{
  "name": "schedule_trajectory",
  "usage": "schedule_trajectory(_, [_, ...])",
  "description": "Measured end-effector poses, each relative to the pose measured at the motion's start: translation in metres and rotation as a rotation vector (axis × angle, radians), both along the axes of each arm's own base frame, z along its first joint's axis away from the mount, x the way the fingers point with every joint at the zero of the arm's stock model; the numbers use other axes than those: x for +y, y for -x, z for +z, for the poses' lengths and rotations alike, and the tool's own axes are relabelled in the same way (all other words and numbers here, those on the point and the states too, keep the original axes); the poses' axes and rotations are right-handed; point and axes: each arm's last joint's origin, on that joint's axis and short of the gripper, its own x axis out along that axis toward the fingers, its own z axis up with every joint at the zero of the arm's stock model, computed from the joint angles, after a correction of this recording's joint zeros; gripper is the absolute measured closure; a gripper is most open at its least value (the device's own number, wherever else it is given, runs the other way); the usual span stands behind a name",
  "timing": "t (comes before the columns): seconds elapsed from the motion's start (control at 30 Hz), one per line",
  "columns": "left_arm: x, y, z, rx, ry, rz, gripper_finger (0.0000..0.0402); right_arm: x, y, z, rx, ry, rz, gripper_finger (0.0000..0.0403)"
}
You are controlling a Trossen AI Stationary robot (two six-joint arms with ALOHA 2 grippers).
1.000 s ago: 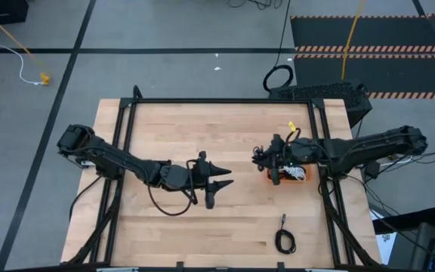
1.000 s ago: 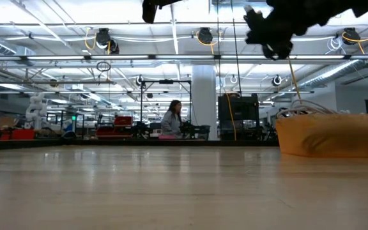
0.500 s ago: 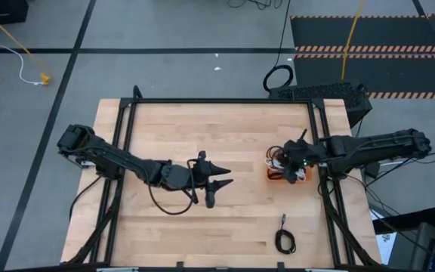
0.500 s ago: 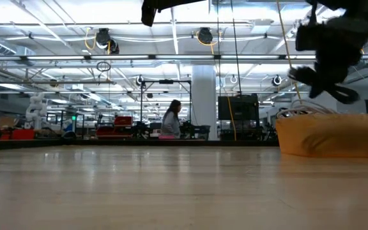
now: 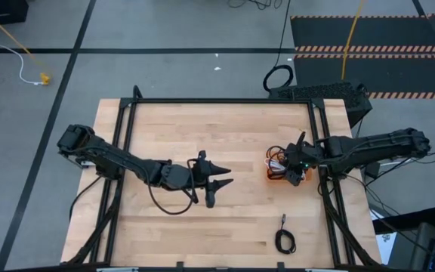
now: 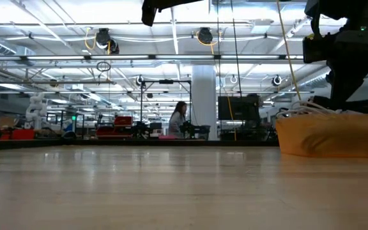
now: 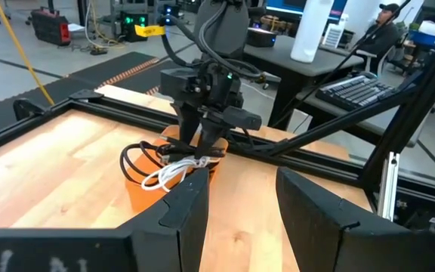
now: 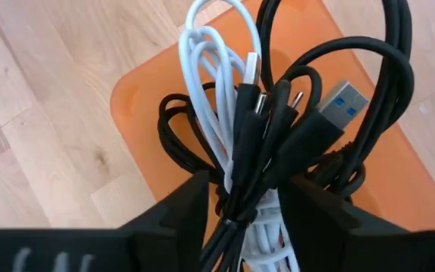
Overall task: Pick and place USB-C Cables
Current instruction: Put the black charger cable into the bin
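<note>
Your right gripper (image 5: pixel 293 171) sits low in the orange tray (image 8: pixel 157 83), fingers parted around the cable bundle (image 8: pixel 278 128) — grip unclear. One black cable (image 5: pixel 284 240) lies on the surface toward the front edge — right arm nearer. Left gripper (image 5: pixel 216 183) hovers open mid-surface.

- Evenly and brightly lit from above, with only soft, faint shadows on the wooden table (image 5: pixel 202 128)
- Strong glare from rows of ceiling lights (image 6: pixel 56 25) in the low view, washing out the upper room
- Blurred near tabletop in the low view
- Out of focus at the near fingers (image 8: pixel 172 219) in the right wrist view
</note>
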Motion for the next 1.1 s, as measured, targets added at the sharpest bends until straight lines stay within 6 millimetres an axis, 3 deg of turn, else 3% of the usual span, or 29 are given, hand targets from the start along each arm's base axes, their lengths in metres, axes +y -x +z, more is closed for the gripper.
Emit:
schedule_trajectory(0.23, [0.000,0.000,-0.001,0.008,-0.003,0.000,0.0245,0.000,0.001,0.003,0.009,-0.004,-0.011,0.0218])
schedule_trajectory(0.47, [0.002,0.000,-0.001,0.008,-0.008,0.004,0.0245,0.000,-0.005,0.047,-0.091,-0.013,-0.028,0.0224])
schedule_trajectory(0.57, [0.002,-0.001,-0.001,0.008,-0.005,0.007,0.0245,0.002,-0.012,0.056,-0.178,-0.023,-0.015,0.0227])
schedule_trajectory(0.77, [0.002,0.000,-0.002,0.023,-0.010,0.007,0.0245,0.017,-0.024,0.048,-0.206,-0.130,0.048,0.0227])
schedule_trajectory(1.1, [0.003,0.000,-0.005,0.053,-0.019,0.007,0.0245,0.061,-0.046,0.032,-0.185,-0.292,0.151,0.0227])
